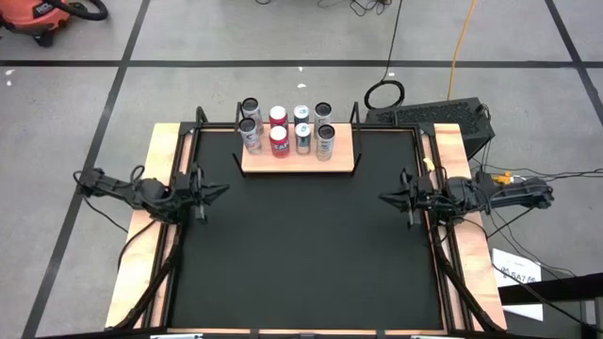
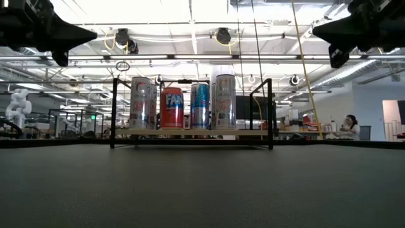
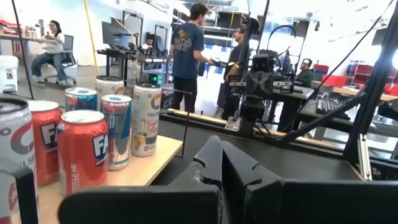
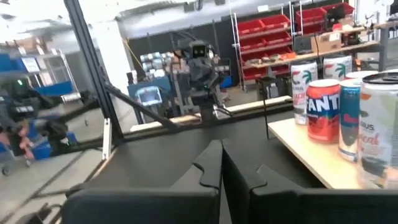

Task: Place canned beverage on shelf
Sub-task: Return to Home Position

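Note:
Several cans stand upright in two rows on the light wooden shelf (image 1: 297,158) at the table's far edge; they include red cans (image 1: 279,141) and silver cans (image 1: 325,143). In the low view the cans (image 2: 183,104) stand on the board between black posts. My left gripper (image 1: 222,190) is at the table's left edge, shut and holding nothing. My right gripper (image 1: 382,197) is at the right edge, shut and holding nothing. Both point toward the table's middle, above the black mat (image 1: 301,245).
Black frame rails (image 1: 179,245) run along the mat's left and right sides over the wooden table top. People stand and sit in the room beyond the table (image 3: 186,53). A white paper (image 1: 516,271) lies off the table's right side.

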Available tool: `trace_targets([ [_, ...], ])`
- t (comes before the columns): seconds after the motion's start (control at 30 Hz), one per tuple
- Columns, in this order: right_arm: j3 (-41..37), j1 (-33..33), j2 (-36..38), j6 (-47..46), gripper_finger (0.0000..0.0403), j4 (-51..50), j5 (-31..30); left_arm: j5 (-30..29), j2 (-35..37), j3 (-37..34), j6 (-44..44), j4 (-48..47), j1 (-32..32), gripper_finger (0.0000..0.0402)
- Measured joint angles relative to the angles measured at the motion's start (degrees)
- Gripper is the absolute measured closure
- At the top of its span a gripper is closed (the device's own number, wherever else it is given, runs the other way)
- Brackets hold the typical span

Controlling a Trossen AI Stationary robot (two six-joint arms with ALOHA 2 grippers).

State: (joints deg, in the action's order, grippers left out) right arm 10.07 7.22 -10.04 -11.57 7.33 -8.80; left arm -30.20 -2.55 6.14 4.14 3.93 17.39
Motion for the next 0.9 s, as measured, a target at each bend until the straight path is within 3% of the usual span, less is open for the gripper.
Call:
trace_targets([
  [0.5, -6.28, 0.0, 1.2, -2.4, 0.0403, 4.24, -0.02, 0.0, 2.51, -1.87, -0.48, -0.19, 0.0, 0.0402],
  [0.9, -6.27, 0.0, 10.05, -0.79, 0.0403, -1.5, -0.1, 0.0, 2.51, -1.87, -1.55, 0.48, 0.0, 0.0402],
])
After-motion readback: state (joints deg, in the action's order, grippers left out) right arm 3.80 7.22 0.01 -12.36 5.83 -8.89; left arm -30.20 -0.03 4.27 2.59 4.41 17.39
